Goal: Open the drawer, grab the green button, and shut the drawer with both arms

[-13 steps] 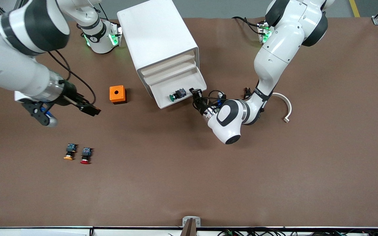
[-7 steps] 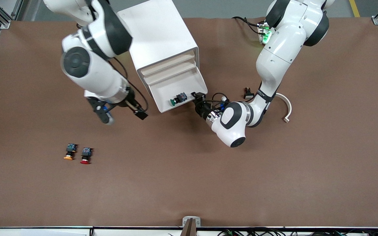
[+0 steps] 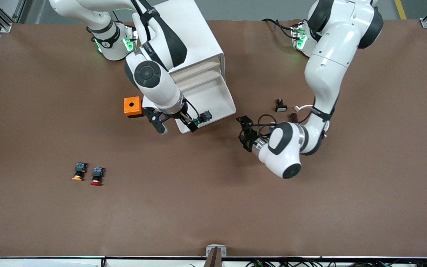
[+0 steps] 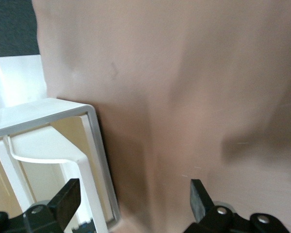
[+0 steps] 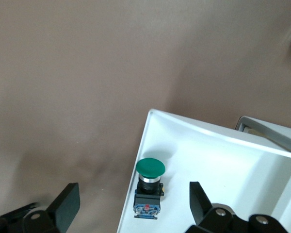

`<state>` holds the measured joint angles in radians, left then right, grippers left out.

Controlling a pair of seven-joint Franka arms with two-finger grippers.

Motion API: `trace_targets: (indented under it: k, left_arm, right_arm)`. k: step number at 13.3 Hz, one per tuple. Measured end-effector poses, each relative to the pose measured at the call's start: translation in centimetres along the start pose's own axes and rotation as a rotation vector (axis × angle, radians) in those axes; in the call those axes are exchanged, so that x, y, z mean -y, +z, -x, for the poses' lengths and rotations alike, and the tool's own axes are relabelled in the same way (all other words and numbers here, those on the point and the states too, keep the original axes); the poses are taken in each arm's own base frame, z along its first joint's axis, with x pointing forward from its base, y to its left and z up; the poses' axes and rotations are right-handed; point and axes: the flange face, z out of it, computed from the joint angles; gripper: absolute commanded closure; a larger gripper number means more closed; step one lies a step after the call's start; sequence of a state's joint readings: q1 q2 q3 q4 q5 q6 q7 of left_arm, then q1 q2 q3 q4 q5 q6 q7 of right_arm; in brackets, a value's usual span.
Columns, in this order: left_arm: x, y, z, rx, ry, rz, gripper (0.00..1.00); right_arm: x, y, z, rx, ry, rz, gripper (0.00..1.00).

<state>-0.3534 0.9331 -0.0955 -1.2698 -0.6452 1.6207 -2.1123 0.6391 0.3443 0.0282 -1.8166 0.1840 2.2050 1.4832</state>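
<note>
Drawer (image 3: 213,102) pulled out, green button (image 5: 149,189) lying inside near its front corner. Right pincer (image 3: 176,124) spread wide above it. Left pincer (image 3: 246,130) open, over bare desk (image 3: 213,207) beside drawer.

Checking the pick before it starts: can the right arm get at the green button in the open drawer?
Probably yes: the right gripper, fingers open, hovers over the drawer, where the button lies uncovered.
</note>
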Motion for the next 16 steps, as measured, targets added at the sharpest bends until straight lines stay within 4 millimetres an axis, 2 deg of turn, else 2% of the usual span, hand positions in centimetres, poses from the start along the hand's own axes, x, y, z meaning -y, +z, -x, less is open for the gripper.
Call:
trace_targets:
  k: [2, 5, 8, 11, 12, 13, 15, 16]
  left_arm:
    - [-0.5, -3.4, -1.1, 0.016, 0.017, 0.045, 0.01]
    - [0.9, -6.9, -1.2, -0.015, 0.14, 0.122, 0.01]
    - [2.7, -9.0, -0.9, -0.064, 0.322, 0.173, 0.01]
    - [3.9, -10.1, -0.6, -0.106, 0.462, 0.2, 0.01]
    - [4.6, -10.5, -0.3, -0.122, 0.511, 0.211, 0.01]
    - [5.2, -10.7, 0.1, -0.131, 0.555, 0.217, 0.01]
    - [5.9, -10.7, 0.6, -0.146, 0.637, 0.219, 0.01]
    - [6.1, -10.3, 1.0, -0.155, 0.663, 0.219, 0.01]
  right_arm:
    - [-0.6, 1.4, 1.8, -0.002, -0.001, 0.0, 0.01]
    - [-1.0, 3.1, 4.0, -0.005, 0.017, -0.013, 0.02]
    - [-0.8, 5.6, 4.8, -0.009, 0.021, -0.032, 0.03]
    - [-0.7, 7.5, 4.7, -0.012, 0.027, -0.036, 0.11]
    - [-0.7, 7.8, 4.8, -0.013, 0.026, -0.032, 0.14]
    - [-0.7, 8.0, 5.0, -0.013, 0.023, -0.03, 0.22]
    - [-0.9, 8.2, 5.6, -0.012, 0.014, -0.026, 0.44]
    - [-0.9, 8.4, 6.0, -0.012, 0.009, -0.024, 0.52]
